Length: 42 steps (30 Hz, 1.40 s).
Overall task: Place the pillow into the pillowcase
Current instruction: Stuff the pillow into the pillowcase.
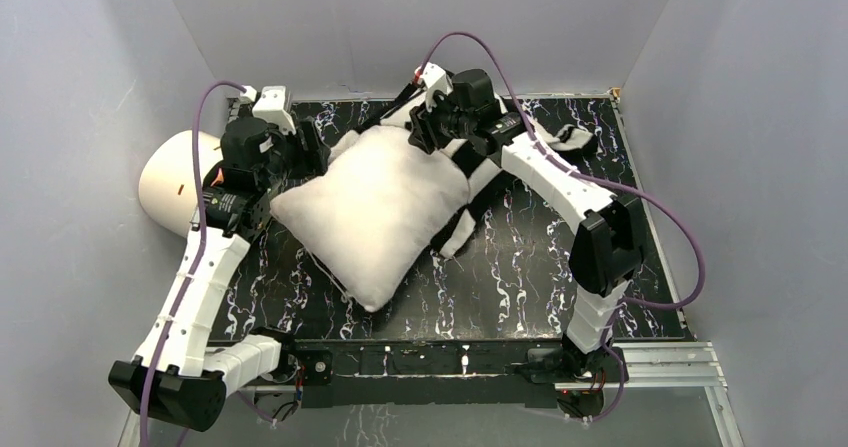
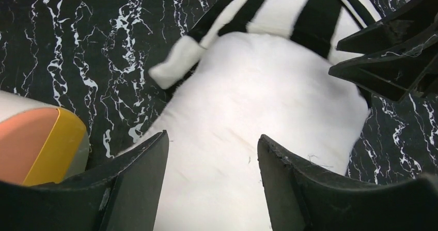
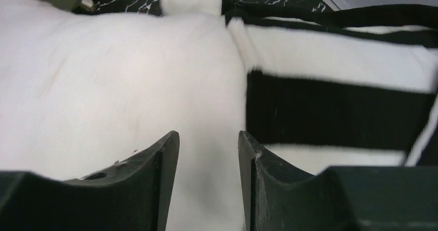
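**Pillow partly sleeved, both grippers parted**

The pillow (image 1: 380,217) is laid slantwise across the middle of the black marbled table (image 1: 520,267), with one corner pointed toward the arm bases. Only its far right end is covered by the striped pillowcase (image 3: 335,102). The rest of the white cushion is left bare. The remainder of the pillowcase is bunched on the table at the pillow's right side, partly hidden beneath the right arm.

The left gripper (image 2: 213,153) is held at the pillow's far left edge. Its jaws are spread wide over the white fabric, and no cloth is pinched between them. The right gripper (image 3: 208,153) is positioned at the far end, just where pillow and pillowcase meet. Its jaws are also parted, though less widely, and the pillow is seen through the gap.

A cream cylinder (image 1: 172,179) with an orange face is lying at the table's left edge, beside the left arm.
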{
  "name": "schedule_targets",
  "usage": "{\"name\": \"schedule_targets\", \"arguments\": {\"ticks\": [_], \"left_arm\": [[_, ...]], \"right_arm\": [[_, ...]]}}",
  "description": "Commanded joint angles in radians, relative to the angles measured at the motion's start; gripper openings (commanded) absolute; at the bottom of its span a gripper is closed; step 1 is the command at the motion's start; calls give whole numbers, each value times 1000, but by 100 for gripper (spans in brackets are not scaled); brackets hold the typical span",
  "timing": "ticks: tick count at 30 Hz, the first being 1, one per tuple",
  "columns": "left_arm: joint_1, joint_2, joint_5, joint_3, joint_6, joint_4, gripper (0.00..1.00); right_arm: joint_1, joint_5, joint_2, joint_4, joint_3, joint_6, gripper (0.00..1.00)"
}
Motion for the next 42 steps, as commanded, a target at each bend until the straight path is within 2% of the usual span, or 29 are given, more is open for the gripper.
{"name": "schedule_targets", "arguments": {"ticks": [1, 4, 7, 10, 14, 19, 24, 26, 27, 29, 31, 34, 37, 40, 42], "left_arm": [[-3, 20, 117, 39, 47, 37, 62], [-38, 51, 224, -15, -11, 100, 61], [-143, 82, 194, -88, -54, 225, 60], [-277, 168, 158, -103, -76, 333, 60], [-329, 333, 169, -108, -196, 507, 57], [-329, 536, 113, -109, -273, 586, 46], [-329, 587, -11, -264, -310, 763, 35], [-329, 609, -41, -292, -325, 794, 33], [-329, 619, -49, -299, -331, 807, 33], [-328, 640, -57, -311, -343, 839, 33], [-326, 670, -72, -309, -358, 860, 33], [-318, 720, -79, -294, -379, 877, 33], [-318, 749, -84, -304, -400, 919, 31], [-318, 768, -118, -315, -417, 950, 31], [-311, 784, -129, -326, -453, 981, 31]], "right_arm": [[-4, 92, -137, -88, -36, 36, 57], [-20, 147, -313, 9, -251, -17, 60], [-70, 199, -438, 106, -457, -25, 59], [-112, 209, -486, 172, -576, -29, 57], [-118, 161, -490, 356, -713, -65, 54], [-118, 90, -425, 422, -698, -70, 57], [-118, 124, -346, 468, -660, -101, 55], [-117, 152, -305, 490, -648, -117, 47], [-117, 164, -290, 506, -644, -121, 39], [-115, 148, -272, 521, -628, -127, 17], [-104, 80, -269, 472, -580, -123, 1], [-75, -81, -275, 257, -444, -56, 0], [-68, -320, -306, 80, -376, 105, 0], [-52, -467, -348, 132, -406, 263, 0], [-15, -441, -326, 212, -473, 311, 0]]}}
